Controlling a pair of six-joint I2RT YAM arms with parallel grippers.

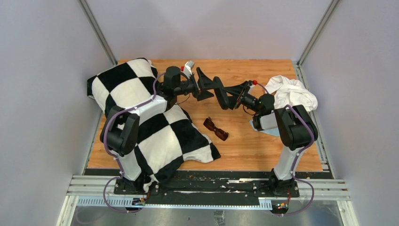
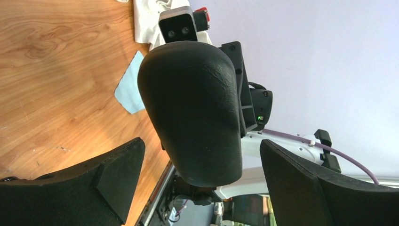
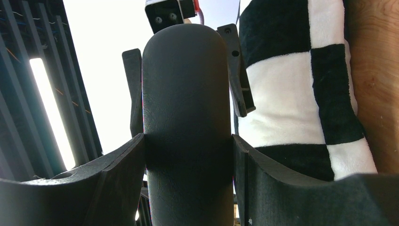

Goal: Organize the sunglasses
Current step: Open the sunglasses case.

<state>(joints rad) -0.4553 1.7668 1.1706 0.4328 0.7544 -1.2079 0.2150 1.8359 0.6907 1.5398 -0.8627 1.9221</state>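
- case: black, matt, leather-like skin w/ fine creases; same finish seen from my right wrist.
- left gripper & right gripper, both mine: fingers matt black plastic, slightly grainy.
- sunglasses: reddish-brown translucent plastic, looks glossy; too small to judge finer.
- table: wood-grain top, smooth, light satin sheen.
- checkered blanket: plush cloth, blk/wht, soft nap.
- white cloth: crumpled fabric, matt.
- blue cloth: thin, flat, matt, light blue.
- rails, near edge: bare metal, dull silver.
- walls: smooth, matt, pale grey.
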